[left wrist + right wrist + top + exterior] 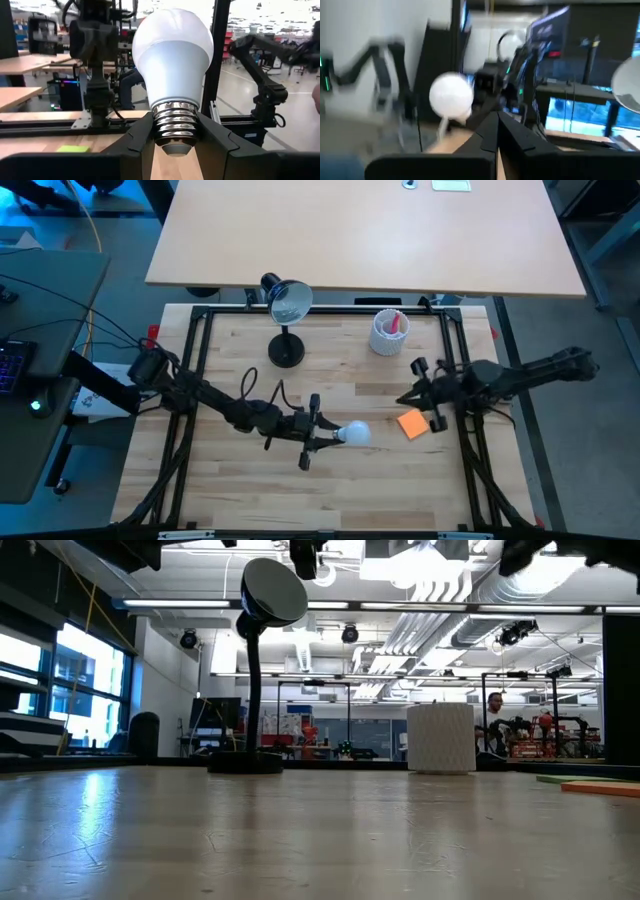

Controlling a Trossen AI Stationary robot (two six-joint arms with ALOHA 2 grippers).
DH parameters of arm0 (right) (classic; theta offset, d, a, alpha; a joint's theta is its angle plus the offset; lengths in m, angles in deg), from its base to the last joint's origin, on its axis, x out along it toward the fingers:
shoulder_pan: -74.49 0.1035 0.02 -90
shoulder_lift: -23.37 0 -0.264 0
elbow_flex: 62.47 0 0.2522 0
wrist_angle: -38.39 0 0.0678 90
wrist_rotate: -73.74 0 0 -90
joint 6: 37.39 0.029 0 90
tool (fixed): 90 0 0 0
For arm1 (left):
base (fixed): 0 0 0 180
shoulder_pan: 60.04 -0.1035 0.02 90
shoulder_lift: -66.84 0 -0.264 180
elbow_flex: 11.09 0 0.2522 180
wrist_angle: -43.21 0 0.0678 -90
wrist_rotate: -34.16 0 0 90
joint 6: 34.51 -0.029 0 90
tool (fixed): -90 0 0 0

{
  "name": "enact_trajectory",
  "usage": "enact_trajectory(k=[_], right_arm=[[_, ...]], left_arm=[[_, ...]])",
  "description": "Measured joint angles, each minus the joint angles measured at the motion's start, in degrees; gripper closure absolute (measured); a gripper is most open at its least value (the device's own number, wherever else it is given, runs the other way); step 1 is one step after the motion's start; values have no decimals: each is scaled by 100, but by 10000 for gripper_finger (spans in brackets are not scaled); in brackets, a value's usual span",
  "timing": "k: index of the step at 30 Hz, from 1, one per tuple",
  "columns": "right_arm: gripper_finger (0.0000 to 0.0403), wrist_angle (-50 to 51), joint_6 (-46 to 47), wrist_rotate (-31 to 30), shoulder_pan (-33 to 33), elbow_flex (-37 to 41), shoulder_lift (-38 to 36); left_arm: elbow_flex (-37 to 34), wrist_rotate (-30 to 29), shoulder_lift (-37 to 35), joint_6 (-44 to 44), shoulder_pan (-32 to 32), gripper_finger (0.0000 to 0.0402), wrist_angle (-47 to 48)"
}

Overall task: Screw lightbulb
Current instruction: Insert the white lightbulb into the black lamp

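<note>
Left gripper [172,137] clamped on lightbulb [172,65] threads, well short of lamp [287,305]; might slip, tilting during transfer.

I hold the lightbulb [354,433] [172,60] by its silvery threaded base between my left fingers [220,140]. Its white round dome points toward three o'clock, raised above the table's centre.

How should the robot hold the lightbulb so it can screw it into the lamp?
Best by the white body, leaving the thread free. The left gripper now clamps the lightbulb by its silvery screw base, which must enter the lamp. The right gripper could probably take the round end from its side.
</note>
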Motion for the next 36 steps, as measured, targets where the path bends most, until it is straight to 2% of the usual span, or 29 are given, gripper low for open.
enact_trajectory(k=[3, 7, 14, 18, 23, 30, 36], right_arm=[[372, 927, -592, -336, 160, -830, 532], [303, 1898, -952, -639, 364, -1860, 1107], [161, 3199, -1470, -666, 887, -3233, 2029], [106, 3789, -1380, -675, 1184, -3872, 2604], [92, 4451, -1409, -716, 1540, -4582, 3263], [92, 4477, -2198, -2185, 1929, -4951, 3848], [92, 4509, -2933, -2356, 2080, -4943, 4153]], left_arm=[[-3, -1, -52, 89, 33, 298, 206], [-4, 2, -63, 211, 96, 298, 252], [-4, 4, -63, 259, 232, 298, 372], [-4, 3, -63, 253, 301, 298, 403], [-4, 5, -65, 306, 311, 298, 496], [-4, 3, -65, 414, 330, 298, 515], [-11, -13, -65, 417, 352, 298, 579]])
